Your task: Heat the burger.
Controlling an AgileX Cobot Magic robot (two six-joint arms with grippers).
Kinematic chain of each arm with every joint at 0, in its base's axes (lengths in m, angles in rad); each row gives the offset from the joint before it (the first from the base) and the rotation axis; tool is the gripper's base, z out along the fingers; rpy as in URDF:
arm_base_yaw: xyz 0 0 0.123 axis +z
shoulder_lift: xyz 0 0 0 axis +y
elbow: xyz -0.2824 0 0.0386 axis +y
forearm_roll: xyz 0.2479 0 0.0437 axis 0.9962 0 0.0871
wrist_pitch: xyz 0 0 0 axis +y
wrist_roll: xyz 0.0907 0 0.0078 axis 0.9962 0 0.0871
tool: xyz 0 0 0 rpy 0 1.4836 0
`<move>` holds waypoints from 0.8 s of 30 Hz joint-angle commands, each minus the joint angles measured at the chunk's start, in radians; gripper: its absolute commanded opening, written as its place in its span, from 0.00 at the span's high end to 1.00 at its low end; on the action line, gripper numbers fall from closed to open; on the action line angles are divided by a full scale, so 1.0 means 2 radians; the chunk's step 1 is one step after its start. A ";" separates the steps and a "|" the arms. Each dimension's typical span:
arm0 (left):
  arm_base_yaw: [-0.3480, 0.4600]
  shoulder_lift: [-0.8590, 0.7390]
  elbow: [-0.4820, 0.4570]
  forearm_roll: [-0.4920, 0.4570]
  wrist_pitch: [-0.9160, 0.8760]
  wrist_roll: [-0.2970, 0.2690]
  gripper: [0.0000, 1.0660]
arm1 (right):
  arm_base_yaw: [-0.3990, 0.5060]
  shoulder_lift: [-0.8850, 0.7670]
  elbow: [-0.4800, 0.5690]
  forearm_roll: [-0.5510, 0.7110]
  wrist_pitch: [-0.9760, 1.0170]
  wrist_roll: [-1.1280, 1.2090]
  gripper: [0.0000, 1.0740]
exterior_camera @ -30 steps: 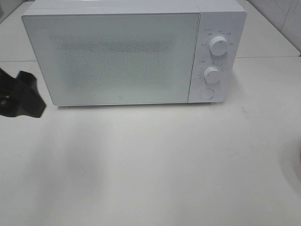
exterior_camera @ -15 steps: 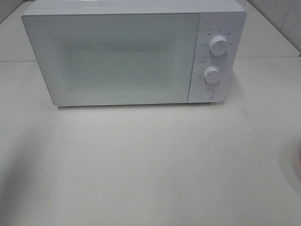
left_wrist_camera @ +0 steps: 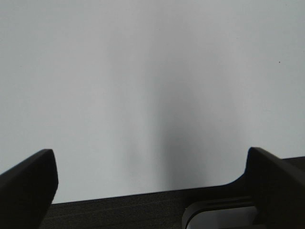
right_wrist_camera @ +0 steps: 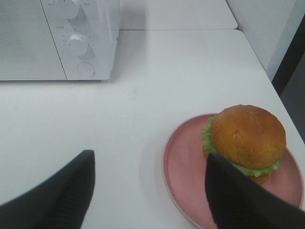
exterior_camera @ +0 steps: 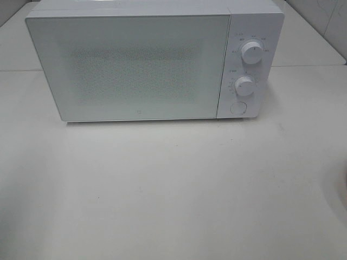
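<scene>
Beside your right gripper [right_wrist_camera: 150, 191], whose fingers stand apart and empty, the burger [right_wrist_camera: 248, 138] sits on its pink plate [right_wrist_camera: 183, 167], just off one finger; the left gripper [left_wrist_camera: 152, 186] gapes over bare table; the microwave [exterior_camera: 135, 65] is shut, so you likely open it next.

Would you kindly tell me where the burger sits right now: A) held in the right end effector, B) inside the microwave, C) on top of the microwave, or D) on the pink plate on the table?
D: the right wrist view shows the burger resting on the pink plate on the table, with the microwave door closed.
</scene>
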 commanded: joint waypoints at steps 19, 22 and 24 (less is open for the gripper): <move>0.001 -0.140 0.041 -0.014 0.007 0.002 0.06 | -0.003 -0.013 0.001 0.000 -0.004 -0.008 0.41; 0.001 -0.176 0.041 -0.014 0.007 0.002 0.06 | -0.003 -0.013 0.001 0.000 -0.004 -0.008 0.41; 0.001 -0.191 0.041 -0.014 0.007 0.002 0.06 | -0.003 -0.013 0.001 0.000 -0.004 -0.008 0.41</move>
